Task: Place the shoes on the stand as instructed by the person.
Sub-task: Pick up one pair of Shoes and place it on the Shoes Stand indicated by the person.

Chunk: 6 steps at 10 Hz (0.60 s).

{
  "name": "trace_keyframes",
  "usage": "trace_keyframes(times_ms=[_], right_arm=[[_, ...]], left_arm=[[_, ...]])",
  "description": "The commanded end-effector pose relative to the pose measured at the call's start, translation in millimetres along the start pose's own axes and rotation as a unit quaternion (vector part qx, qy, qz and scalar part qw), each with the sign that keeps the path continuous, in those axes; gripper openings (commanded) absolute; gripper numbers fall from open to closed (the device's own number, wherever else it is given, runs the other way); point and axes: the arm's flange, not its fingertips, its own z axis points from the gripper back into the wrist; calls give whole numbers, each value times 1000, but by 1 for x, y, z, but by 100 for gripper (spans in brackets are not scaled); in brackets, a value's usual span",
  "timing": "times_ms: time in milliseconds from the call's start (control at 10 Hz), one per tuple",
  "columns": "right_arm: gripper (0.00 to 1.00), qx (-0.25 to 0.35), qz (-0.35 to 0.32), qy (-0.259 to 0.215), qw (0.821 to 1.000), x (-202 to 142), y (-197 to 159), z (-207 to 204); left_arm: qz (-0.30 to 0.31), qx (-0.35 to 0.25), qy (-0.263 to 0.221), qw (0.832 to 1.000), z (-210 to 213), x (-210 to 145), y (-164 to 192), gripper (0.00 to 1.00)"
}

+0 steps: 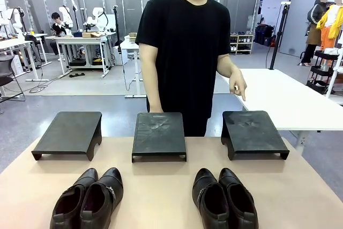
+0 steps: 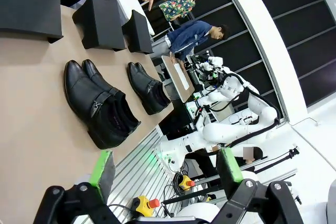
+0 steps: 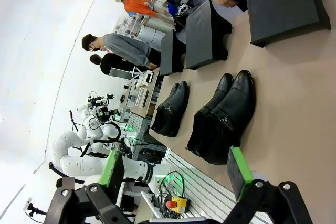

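Two pairs of glossy black leather dress shoes sit on the near part of the tan table (image 1: pixel 161 197): one buckled pair (image 1: pixel 88 201) on the robot's left, another buckled pair (image 1: pixel 225 201) on its right, both apart from the row of three low black stands (image 1: pixel 159 135) behind. The person in a black T-shirt (image 1: pixel 185 52) points one hand (image 1: pixel 239 85) down at the right-hand stand (image 1: pixel 253 132). The left gripper (image 2: pixel 165 166) and the right gripper (image 3: pixel 174 166) hang clear of the shoes, fingers spread apart, holding nothing
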Motion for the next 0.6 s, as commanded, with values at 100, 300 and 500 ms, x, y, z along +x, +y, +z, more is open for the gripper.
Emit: trace_keyframes(times_ms=[100, 300, 500], right_arm=[[100, 4, 1, -3, 1000, -1, 1, 0], [100, 4, 1, -3, 1000, -1, 1, 0], [100, 4, 1, -3, 1000, -1, 1, 0]], left_arm=[[-1, 0, -1, 1000, 1, 0, -1, 100], [-1, 0, -1, 1000, 1, 0, -1, 100], [-1, 0, -1, 1000, 1, 0, -1, 100]])
